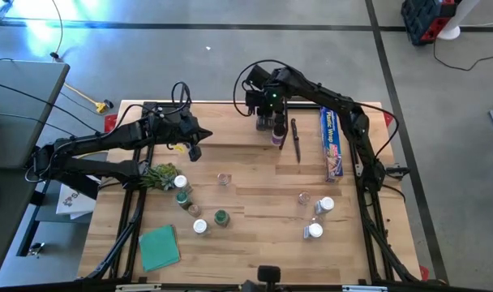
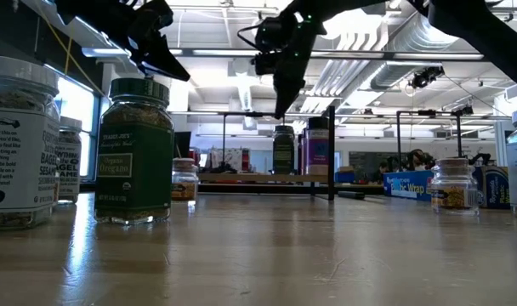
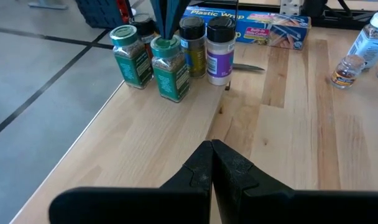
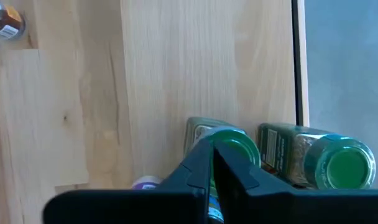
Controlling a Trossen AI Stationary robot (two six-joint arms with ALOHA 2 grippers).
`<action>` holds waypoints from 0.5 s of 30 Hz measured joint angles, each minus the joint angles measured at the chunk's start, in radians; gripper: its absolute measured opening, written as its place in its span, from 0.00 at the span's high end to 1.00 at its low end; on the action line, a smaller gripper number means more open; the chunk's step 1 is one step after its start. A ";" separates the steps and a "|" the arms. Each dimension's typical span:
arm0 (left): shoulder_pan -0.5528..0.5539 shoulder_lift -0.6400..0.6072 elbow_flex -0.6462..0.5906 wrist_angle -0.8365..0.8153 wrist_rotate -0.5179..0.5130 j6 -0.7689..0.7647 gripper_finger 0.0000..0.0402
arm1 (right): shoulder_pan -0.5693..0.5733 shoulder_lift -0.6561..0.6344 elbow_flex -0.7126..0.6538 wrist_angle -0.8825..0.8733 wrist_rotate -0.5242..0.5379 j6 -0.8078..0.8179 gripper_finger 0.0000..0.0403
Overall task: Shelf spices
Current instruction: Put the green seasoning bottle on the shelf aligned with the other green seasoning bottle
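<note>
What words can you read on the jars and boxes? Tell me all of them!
"TRADER JOE'S" and "Organic Oregano": green-lidded jar, low view.
"BAGEL SEASONING", partly cut off: big jar at that view's edge.
"Plastic Wrap": blue box.
"Wrap": the same box, low view.
Labels on the other spice jars: too small or blurred.

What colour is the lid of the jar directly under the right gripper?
Green. The jar under the shut right gripper shows its round green lid best in the right wrist view.

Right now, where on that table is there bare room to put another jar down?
The widest bare wood lies mid-table, between the small clear jar and the white-lidded jars. The front right corner is also free. It is crowded by the leafy bunch and around the five jars at the back.
</note>
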 joint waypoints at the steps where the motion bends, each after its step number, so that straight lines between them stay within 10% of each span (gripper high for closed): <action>1: 0.000 0.000 0.000 0.000 0.000 0.000 1.00 | 0.000 0.000 0.000 0.003 0.000 0.009 0.98; 15: 0.000 0.000 0.000 -0.003 0.000 -0.006 1.00 | -0.025 0.005 0.000 -0.022 -0.010 0.049 1.00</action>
